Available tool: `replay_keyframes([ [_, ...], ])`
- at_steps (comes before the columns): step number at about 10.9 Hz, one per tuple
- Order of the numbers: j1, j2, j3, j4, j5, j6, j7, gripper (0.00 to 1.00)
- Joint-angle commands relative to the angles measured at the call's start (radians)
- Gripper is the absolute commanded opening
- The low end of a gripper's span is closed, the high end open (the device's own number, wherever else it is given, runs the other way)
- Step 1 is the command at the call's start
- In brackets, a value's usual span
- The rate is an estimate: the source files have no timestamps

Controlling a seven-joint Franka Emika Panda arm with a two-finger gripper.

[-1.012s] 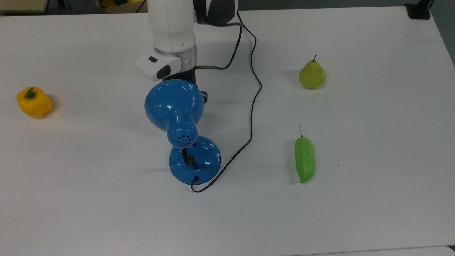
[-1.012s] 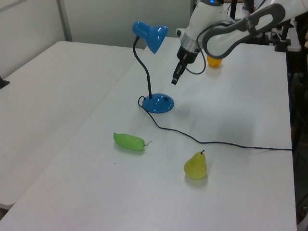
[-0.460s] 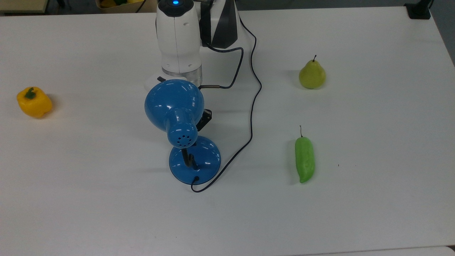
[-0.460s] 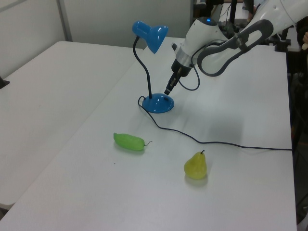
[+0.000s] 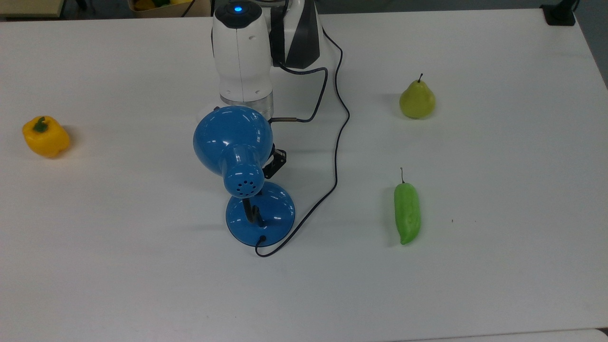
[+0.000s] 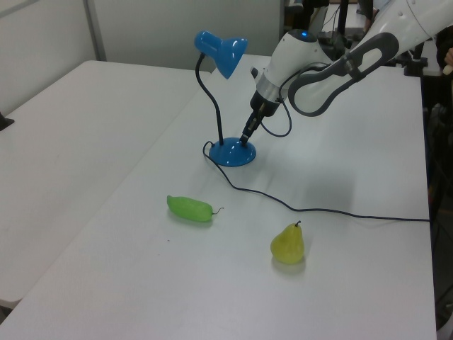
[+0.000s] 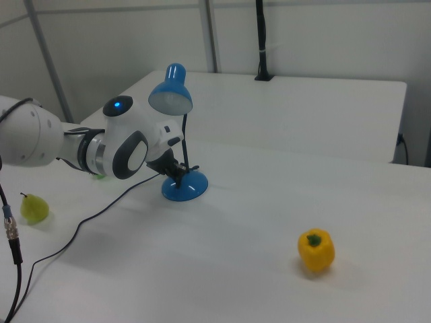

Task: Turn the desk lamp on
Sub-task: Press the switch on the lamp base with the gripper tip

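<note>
Altogether: one desk lamp [image 5: 237, 156]; one pear [image 5: 417, 99]; two peppers [image 5: 407, 212]

1. Desk lamp [image 5: 232, 142]: glossy blue shade and round blue base; the neck is black; the rear cap of the shade carries a pattern of small dark vent holes
2. Cord [image 5: 338, 142]: thin and black against the table
3. Table [image 5: 498, 275]: plain white, no pattern
4. Robot arm [image 5: 242, 52]: white shell with dark grey to black panels, a bare silver metal ring at the wrist and a lit blue indicator on top
5. Gripper [image 6: 244, 139]: black
6. Bell pepper [image 5: 46, 137]: yellow with a green stem
7. Pear [image 5: 417, 99]: yellow-green with a dark stem
8. Chilli pepper [image 5: 407, 213]: bright light green with a dark stem
</note>
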Motion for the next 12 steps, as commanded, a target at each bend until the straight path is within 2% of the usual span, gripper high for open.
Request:
replay_keyframes([
  [1, 0.001, 0.025, 0.016, 0.012, -0.001, 0.049, 0.027, 0.00],
  [12, -0.009, 0.065, 0.019, 0.009, -0.007, 0.049, 0.027, 0.00],
])
